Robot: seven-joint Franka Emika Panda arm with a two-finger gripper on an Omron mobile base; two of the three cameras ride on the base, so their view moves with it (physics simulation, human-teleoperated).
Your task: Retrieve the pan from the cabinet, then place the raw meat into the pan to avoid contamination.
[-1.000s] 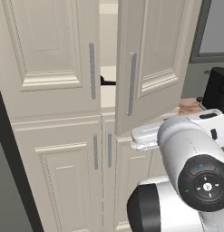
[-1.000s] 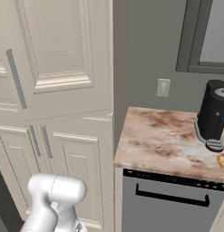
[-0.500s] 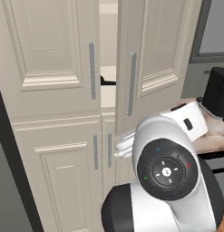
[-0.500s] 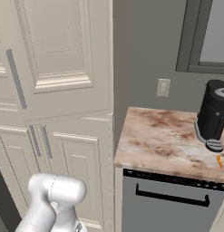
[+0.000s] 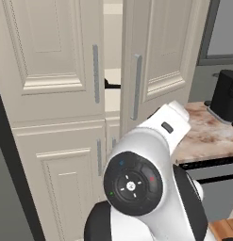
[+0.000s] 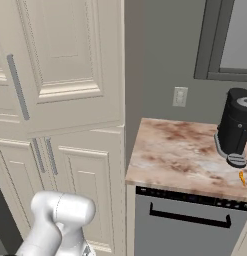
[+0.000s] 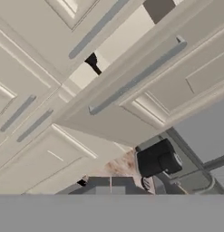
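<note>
Cream cabinet on the left, tall, with four panel doors. Grey bar handles straight up and down near the middle. Top left door shut. Both bottom doors shut too.

Next to that, a gap between the two top doors. Inside the gap, a pale shelf and a thin black bit of the pan, poking out sideways. Rest of the pan hidden behind the doors. From the hand view, the same black bit, small, deep in the gap.

Top right door swung partly out, with its own grey bar.

White arm low in front of the cabinet, big and round, bent up toward the open door. Gripper at the bottom of the hand view, pointing at the doors, well apart from the pan. Two dark tips pressed together, nothing between them.

Right of the cabinet, a counter of brown and pink stone. Under it, a dark grey dishwasher with a long black handle. On the grey wall above the counter, a pale outlet.

Further right, a black coffee machine standing on the counter by the wall. Just in front of it, close to the counter's front edge, the meat: a tiny orange piece lying on the stone, apart from the machine's foot. Far from the pan and far from the gripper.

Top right, a window with a dark grey frame.
</note>
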